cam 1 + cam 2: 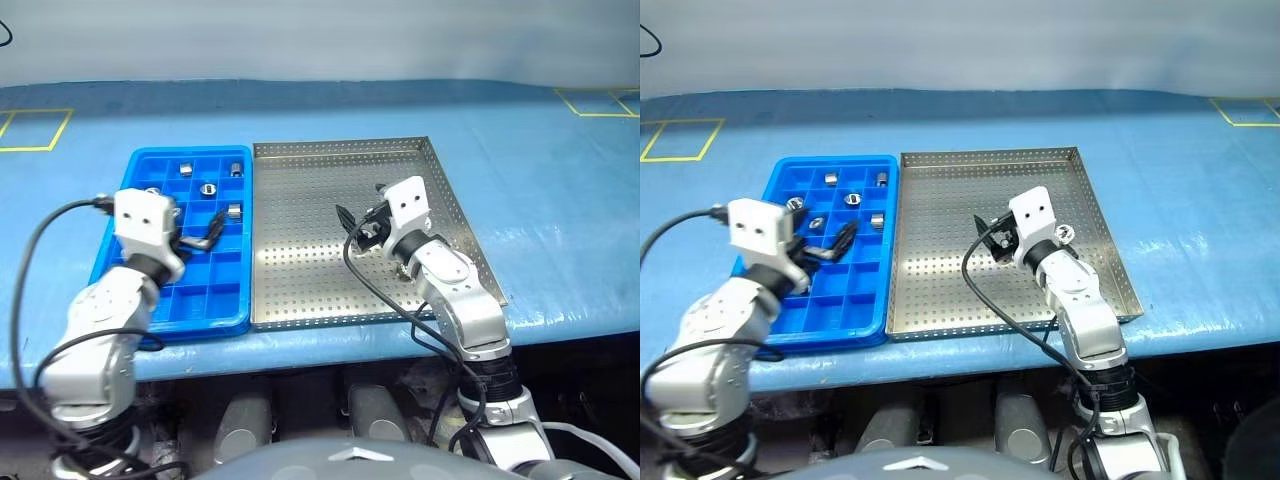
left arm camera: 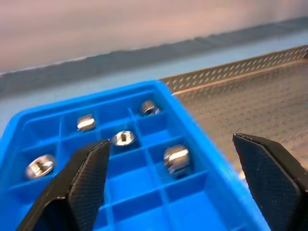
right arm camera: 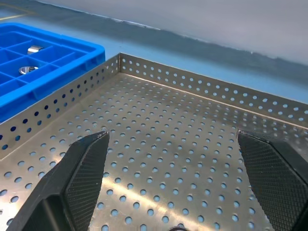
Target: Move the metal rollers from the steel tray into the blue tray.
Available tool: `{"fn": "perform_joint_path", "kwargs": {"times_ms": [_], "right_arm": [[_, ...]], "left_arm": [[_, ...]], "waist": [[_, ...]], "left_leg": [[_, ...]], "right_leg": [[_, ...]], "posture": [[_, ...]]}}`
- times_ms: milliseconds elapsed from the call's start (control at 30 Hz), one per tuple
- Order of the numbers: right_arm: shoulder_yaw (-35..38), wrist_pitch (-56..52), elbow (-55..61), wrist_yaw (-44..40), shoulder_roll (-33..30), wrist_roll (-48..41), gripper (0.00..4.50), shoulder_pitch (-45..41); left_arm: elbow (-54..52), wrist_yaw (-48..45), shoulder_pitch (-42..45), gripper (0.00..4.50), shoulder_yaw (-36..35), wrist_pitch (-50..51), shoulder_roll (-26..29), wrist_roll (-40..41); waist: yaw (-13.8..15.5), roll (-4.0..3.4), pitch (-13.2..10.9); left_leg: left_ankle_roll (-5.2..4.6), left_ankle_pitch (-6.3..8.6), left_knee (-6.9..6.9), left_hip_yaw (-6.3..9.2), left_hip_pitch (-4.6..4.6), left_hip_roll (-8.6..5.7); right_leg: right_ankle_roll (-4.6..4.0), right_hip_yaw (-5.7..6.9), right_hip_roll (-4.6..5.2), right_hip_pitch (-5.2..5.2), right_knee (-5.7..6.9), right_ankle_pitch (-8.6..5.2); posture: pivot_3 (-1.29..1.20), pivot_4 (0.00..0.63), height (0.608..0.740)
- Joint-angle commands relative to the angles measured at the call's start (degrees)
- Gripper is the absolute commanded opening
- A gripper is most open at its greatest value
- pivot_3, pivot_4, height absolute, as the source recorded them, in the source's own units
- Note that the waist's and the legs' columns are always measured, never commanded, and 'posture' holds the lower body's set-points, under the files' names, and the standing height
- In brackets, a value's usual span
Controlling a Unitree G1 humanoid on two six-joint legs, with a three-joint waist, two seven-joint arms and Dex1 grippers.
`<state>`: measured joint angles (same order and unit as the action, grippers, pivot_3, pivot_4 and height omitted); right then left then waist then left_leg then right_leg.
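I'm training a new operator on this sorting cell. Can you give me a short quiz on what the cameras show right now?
1. True or false: the left gripper is shut on one of the metal rollers.
2. Which tray is the right gripper over? A. the blue tray B. the steel tray
3. Fill in: the rollers seen from the left wrist each lie in a compartment of the ___ tray.

Key: 1. False, its jaws stand wide apart and empty. 2. B. 3. blue.
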<state>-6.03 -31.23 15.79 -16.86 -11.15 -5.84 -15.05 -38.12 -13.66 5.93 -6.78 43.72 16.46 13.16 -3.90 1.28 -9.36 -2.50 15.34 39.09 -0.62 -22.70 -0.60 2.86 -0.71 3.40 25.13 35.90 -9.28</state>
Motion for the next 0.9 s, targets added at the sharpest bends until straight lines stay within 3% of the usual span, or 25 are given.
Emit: {"fn": "perform_joint_path", "kwargs": {"times_ms": [33, 133, 433, 700, 900], "right_arm": [[0.1, -2.1, 1.0, 0.6, -0.8, 0.5, 4.5, 1.0], [0.4, -4.3, 2.7, -0.1, -2.2, 0.2, 4.5, 1.3], [2.4, -11.3, 0.5, 0.0, -3.2, -1.1, 4.5, 0.2], [2.2, -10.4, -2.0, -0.1, -1.4, -2.1, 4.5, -1.0], [6.4, -8.4, -3.6, 3.9, -3.0, 0.0, 4.5, -2.7]], "left_arm": [[3.3, 2.3, 1.9, 4.44, 7.1, -5.0, -1.6, -4.5], [5.8, 0.2, 1.8, 4.44, 11.3, -7.2, -0.9, -5.4], [7.3, -3.7, 0.6, 4.44, 12.1, -11.4, 1.1, -4.8], [7.1, -4.2, -0.3, 4.44, 12.2, -11.5, 0.8, -5.1], [6.9, -4.2, -0.9, 4.44, 12.1, -11.3, 1.1, -5.3]], "waist": [[-0.1, -0.01, 0.0], [-0.8, -0.03, 0.0], [-2.6, -0.03, 0.0], [-3.3, -0.03, 0.0], [-3.1, -0.03, 0.0]], "left_leg": [[-0.01, 0.0, 0.0, -0.01, 0.01, -0.01], [-0.02, 0.01, -0.01, -0.07, 0.01, 0.01], [-0.03, 0.01, 0.01, -0.13, -0.01, 0.08], [-0.04, 0.01, 0.0, -0.14, -0.01, 0.08], [-0.04, 0.01, 0.02, -0.17, -0.02, 0.06]], "right_leg": [[0.0, -0.01, 0.0, 0.0, 0.0, 0.0], [0.0, -0.03, -0.03, 0.03, 0.01, 0.0], [0.1, -0.06, -0.1, 0.08, 0.01, -0.05], [0.36, -0.08, -0.1, 0.09, 0.01, 0.0], [0.35, -0.13, -0.08, 0.09, 0.0, -0.01]], "posture": [[-0.17, 0.15, 0.74], [-0.19, 0.15, 0.74], [-0.21, 0.15, 0.74], [-0.2, 0.15, 0.74], [-0.19, 0.15, 0.74]]}}
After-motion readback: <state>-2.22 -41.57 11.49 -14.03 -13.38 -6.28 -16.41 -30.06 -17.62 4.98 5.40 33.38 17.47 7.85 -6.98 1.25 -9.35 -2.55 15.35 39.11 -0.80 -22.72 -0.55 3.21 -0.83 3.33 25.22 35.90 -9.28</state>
